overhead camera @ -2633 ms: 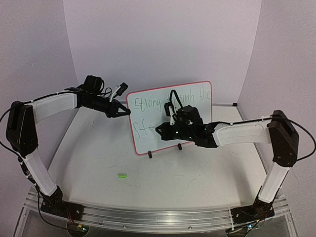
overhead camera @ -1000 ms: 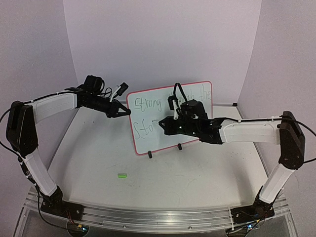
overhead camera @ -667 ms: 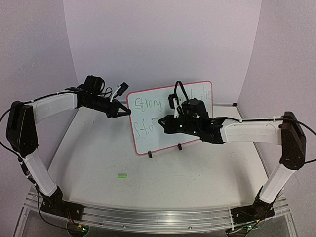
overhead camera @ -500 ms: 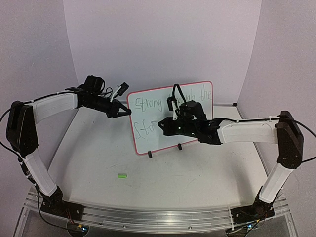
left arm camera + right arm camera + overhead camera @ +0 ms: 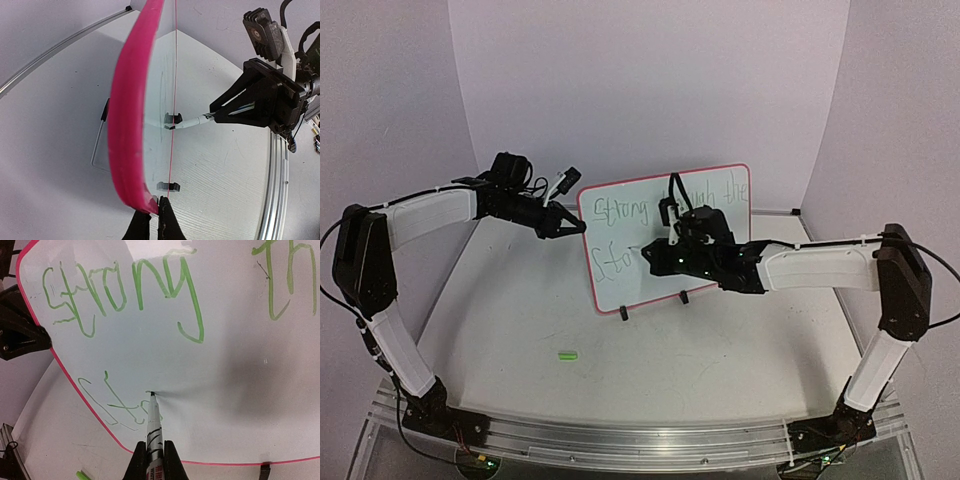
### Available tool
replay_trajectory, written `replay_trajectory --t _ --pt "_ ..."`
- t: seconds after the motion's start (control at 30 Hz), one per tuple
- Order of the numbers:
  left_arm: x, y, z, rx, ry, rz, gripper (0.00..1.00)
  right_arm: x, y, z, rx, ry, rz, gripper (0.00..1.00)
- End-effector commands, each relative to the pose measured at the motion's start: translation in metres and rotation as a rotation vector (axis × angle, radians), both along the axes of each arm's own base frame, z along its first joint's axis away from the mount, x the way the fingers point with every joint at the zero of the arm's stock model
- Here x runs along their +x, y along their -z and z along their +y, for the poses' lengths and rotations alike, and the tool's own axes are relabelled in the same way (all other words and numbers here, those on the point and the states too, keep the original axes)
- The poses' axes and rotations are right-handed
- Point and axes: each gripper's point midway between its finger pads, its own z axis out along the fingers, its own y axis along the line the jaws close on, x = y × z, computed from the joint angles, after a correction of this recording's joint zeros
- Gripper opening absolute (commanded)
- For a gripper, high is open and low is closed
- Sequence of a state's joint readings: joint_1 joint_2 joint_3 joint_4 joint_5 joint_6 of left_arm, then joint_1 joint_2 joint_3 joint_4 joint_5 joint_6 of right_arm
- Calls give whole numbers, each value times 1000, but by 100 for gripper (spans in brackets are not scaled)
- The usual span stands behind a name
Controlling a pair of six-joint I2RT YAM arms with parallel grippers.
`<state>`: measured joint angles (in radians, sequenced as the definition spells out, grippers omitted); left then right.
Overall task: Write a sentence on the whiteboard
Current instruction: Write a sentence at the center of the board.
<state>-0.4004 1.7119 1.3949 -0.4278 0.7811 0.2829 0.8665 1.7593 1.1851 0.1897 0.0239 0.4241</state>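
Top external: whiteboard [image 5: 625,235] upright on clip feet, far middle of tabletop [image 5: 510,310]; green cap [image 5: 567,355] lies near-left, well apart.
Left wrist: my left jaws closed on whiteboard's left edge.
Right wrist: my right jaws grip marker [image 5: 153,425], tip touching whiteboard just right of green "Sto", under "Strong".

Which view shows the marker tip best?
Right wrist: the marker runs up from the right gripper, tip touching the whiteboard, close and sharp. Left wrist shows it side-on, smaller. Top view: gripper mostly hides it.
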Motion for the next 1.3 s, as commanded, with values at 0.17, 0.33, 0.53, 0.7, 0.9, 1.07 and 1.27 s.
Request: replay_trajectory --t 0.17,0.33,0.53,0.7,0.9,1.07,1.27 --pt "-11 30 3 104 17 37 0 -2 14 -20 -25 66 34 0" --pt "-11 29 2 103 18 36 0 -5 22 -15 -25 39 59 0" --pt "-11 30 2 104 17 38 0 -3 14 -13 -8 42 49 0" --pt "-11 30 2 104 18 38 0 1 -5 -8 39 42 24 0" --pt "-11 29 2 103 18 36 0 4 -24 -3 81 39 -8 0" --pt "-11 29 2 103 17 33 0 8 -30 -6 84 60 -23 0" --pt "-12 28 2 103 17 32 0 9 -29 -18 75 106 -30 0"
